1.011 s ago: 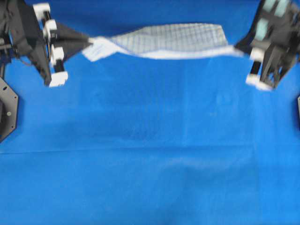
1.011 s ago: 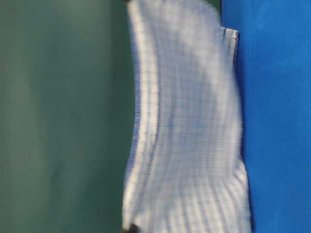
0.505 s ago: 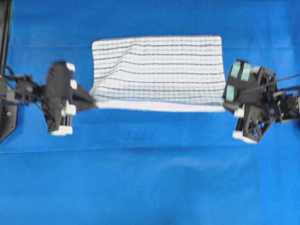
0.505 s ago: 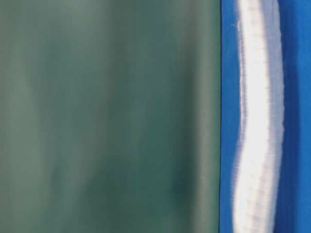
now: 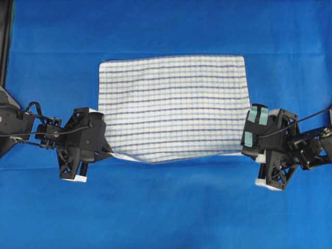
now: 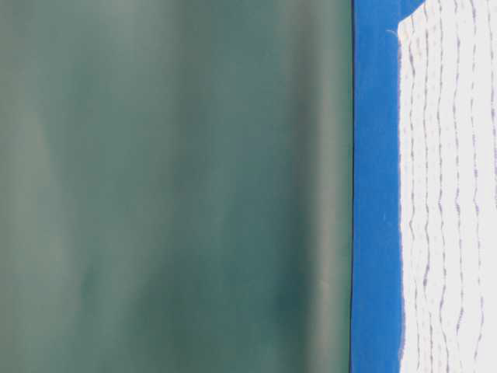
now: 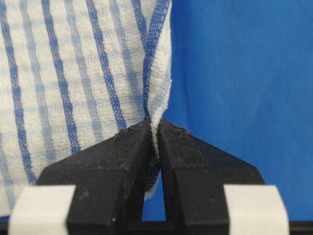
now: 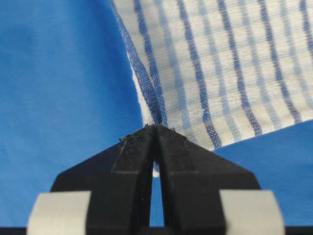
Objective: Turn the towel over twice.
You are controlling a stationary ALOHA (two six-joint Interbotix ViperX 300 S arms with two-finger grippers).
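Note:
The towel (image 5: 174, 106), white with thin dark-blue and light-blue stripes, lies spread across the middle of the blue tablecloth (image 5: 166, 207). Its near edge sags a little between the two arms. My left gripper (image 5: 107, 152) is shut on the towel's near left corner; in the left wrist view the hem (image 7: 155, 98) is pinched between the black fingertips of that gripper (image 7: 154, 122). At the near right corner my right gripper (image 5: 246, 151) is shut on the towel, and its wrist view shows the corner (image 8: 151, 105) clamped in the gripper (image 8: 155, 128). The striped towel (image 6: 450, 194) appears flat in the table-level view.
The blue tablecloth (image 6: 374, 194) covers the whole table. A dark green backdrop (image 6: 171, 186) stands behind it. Black arm mounts sit at the left edge (image 5: 5, 31) and the right edge (image 5: 327, 135). Open cloth lies in front of the towel.
Both grippers have carried the towel's held edge from the far side toward the near side, laying the towel flat. It was hanging bunched in the air earlier.

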